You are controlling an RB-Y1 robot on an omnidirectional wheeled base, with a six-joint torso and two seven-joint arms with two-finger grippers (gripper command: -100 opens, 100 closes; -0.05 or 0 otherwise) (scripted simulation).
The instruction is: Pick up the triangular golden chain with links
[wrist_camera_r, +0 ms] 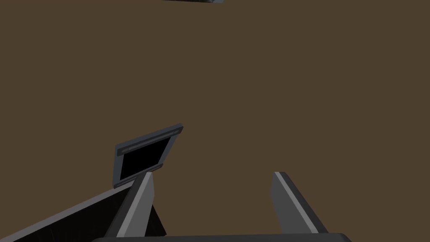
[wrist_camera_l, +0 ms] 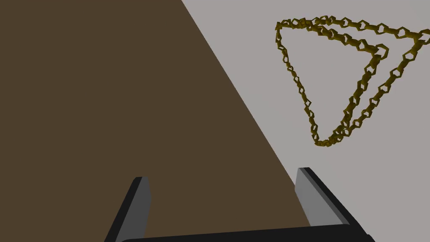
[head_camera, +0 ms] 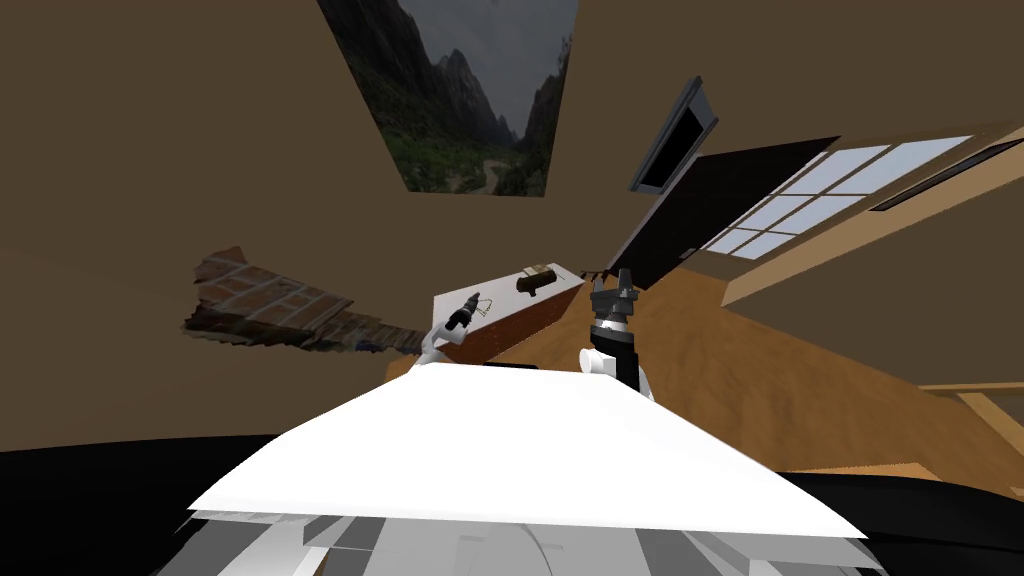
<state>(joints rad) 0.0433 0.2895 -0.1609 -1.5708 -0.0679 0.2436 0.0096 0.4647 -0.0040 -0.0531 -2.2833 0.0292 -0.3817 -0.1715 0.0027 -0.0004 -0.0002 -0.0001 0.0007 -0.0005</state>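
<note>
A golden chain of small links [wrist_camera_l: 336, 75], laid out as a triangle, lies on the pale top of a low cabinet [wrist_camera_l: 260, 63]. My left gripper [wrist_camera_l: 222, 193] hovers over that top's edge, open and empty, with the chain ahead of it and off to the side of one finger. In the head view the chain [head_camera: 484, 306] shows small just past the left gripper [head_camera: 462, 316]. My right gripper [head_camera: 612, 286] is raised beside the cabinet, open and empty [wrist_camera_r: 212, 193].
A dark, roughly cylindrical object [head_camera: 535, 281] lies farther along the cabinet top [head_camera: 500, 290]. A ragged strip of brickwork is to the left by the brown wall. A wooden floor [head_camera: 760, 370] spreads to the right, with a dark door [head_camera: 700, 210] and a window [head_camera: 820, 190] beyond.
</note>
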